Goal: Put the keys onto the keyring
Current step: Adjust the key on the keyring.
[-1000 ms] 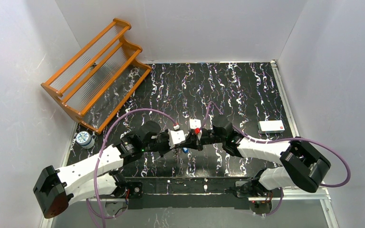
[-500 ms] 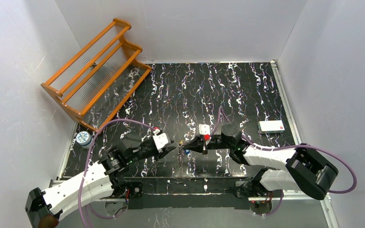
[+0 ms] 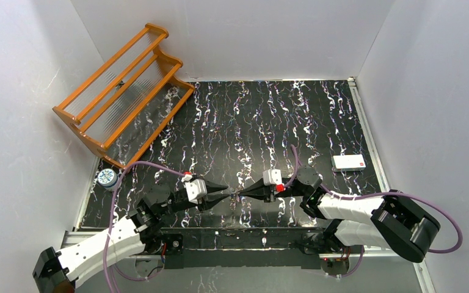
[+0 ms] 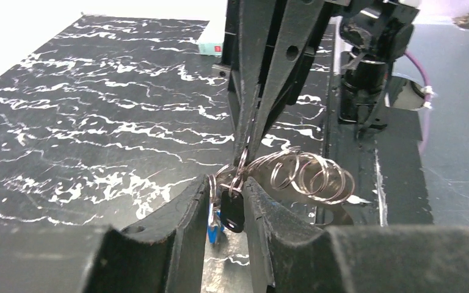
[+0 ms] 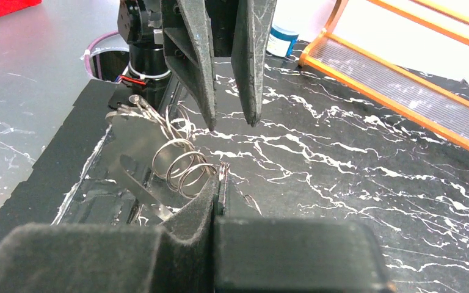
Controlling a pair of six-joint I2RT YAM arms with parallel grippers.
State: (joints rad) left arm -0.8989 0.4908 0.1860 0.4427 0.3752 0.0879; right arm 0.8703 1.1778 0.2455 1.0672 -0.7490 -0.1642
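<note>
Top cam won't help you much. L gripper (image 3: 230,193) & R gripper (image 3: 242,195) meet tip to tip over the near-middle of the table (image 3: 262,116), and the keys and keyring are too small to pick out there, so go by the wrist cams.

R gripper is fully closed, pinching one loop of the keyring (image 4: 305,174), a bunch of silvery wire rings. The rings hang clear of the mat.

L gripper is part open, fingers apart w/ nothing clamped. A black-headed key (image 4: 232,212) & a blue key (image 4: 213,231) hang from the rings in the gap, their lower ends in view between the fingers. In R wrist view the keys are hidden behind its own fingers.

No writing you can read. The white card (image 3: 349,162) shows only a red mark, and the tin (image 3: 106,177) lid is a blurred pattern. The orange rack (image 3: 122,91) is cropped in R wrist view.
</note>
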